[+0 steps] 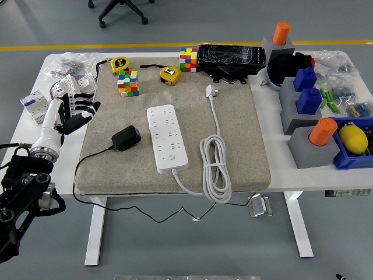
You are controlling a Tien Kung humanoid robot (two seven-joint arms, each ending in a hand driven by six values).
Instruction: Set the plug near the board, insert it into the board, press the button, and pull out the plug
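One hand (74, 114), fingers spread and empty, hovers left of the plug (126, 137); plug lies unplugged beside the board (167, 137), fitting start or finish.

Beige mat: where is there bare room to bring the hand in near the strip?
The beige mat is bare right of the coiled white cable, and between the white power strip and the black adapter plug. The far edge is crowded by Rubik's cubes and yellow tape measures.
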